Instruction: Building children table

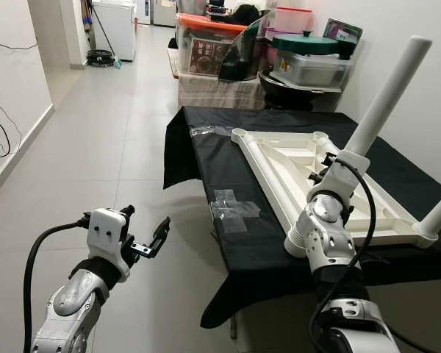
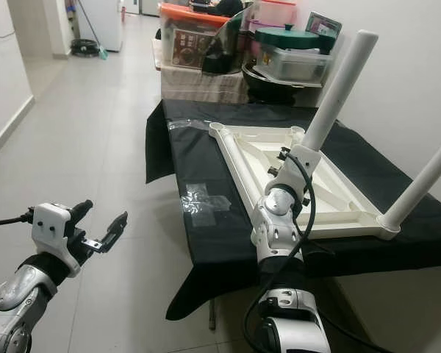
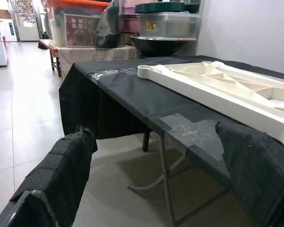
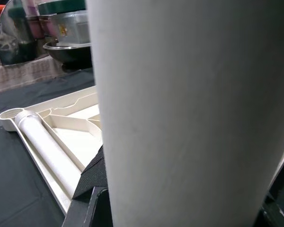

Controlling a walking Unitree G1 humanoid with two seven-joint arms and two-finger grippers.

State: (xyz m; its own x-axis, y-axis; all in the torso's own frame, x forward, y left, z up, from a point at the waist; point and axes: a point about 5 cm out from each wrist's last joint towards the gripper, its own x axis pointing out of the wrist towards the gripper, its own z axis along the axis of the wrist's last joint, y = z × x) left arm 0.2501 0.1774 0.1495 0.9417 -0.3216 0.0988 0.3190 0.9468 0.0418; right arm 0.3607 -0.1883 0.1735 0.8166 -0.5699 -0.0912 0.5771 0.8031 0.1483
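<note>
On black-clothed table (tiled hallway), right tool pinches white leg; left tool spread.

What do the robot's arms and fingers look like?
Both arms are silvery grey with rounded joints and white wrist blocks. A thick black cable loops along each one. The left gripper has two long black fingers padded with rough black fabric. The right gripper is black too.
</note>
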